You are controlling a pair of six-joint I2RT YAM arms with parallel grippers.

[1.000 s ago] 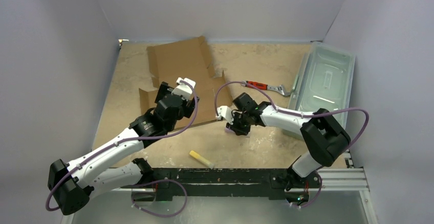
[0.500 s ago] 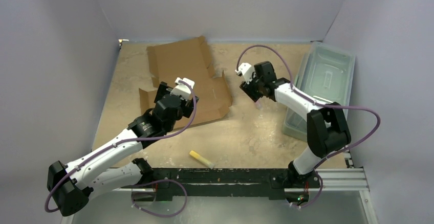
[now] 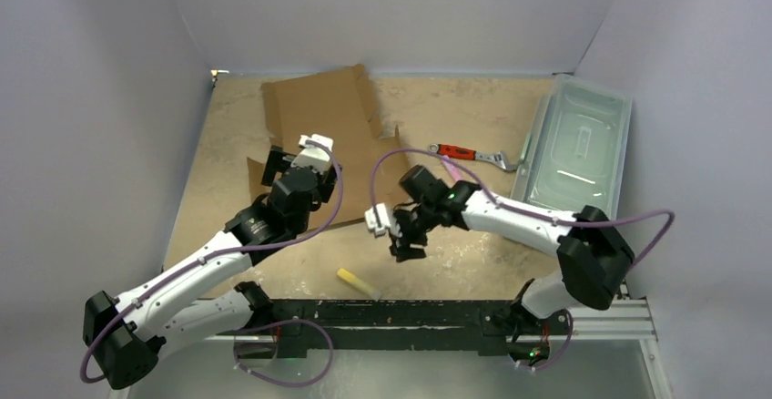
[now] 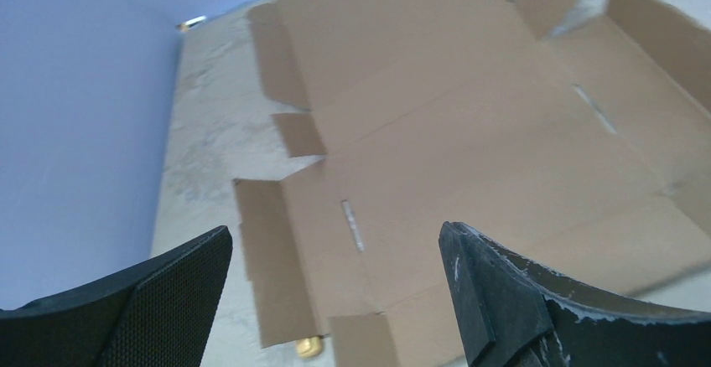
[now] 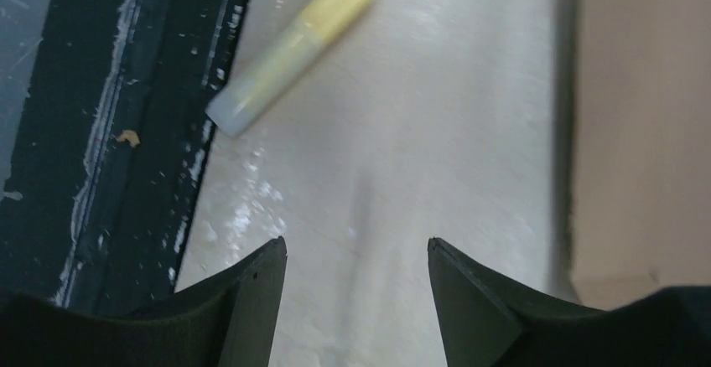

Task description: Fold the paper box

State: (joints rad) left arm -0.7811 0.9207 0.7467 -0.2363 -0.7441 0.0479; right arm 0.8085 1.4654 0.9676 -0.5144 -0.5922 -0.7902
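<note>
The paper box lies unfolded as a flat brown cardboard sheet at the back left of the table, one side flap standing up. My left gripper hovers over its near part. In the left wrist view the left gripper is open, with mostly the creased paper box showing between its fingers. My right gripper hangs open by the sheet's near right corner. In the right wrist view the right gripper frames bare table, with the paper box along the right edge.
A red-handled wrench lies behind the right arm. A translucent grey-green bin stands at the right. A yellow tube, also the yellow tube in the right wrist view, lies beside the black front rail.
My right arm swung to the back near the wrench, then came forward to the sheet's near right corner, its jaws opening wider. The left gripper shifted slightly left, still open.
</note>
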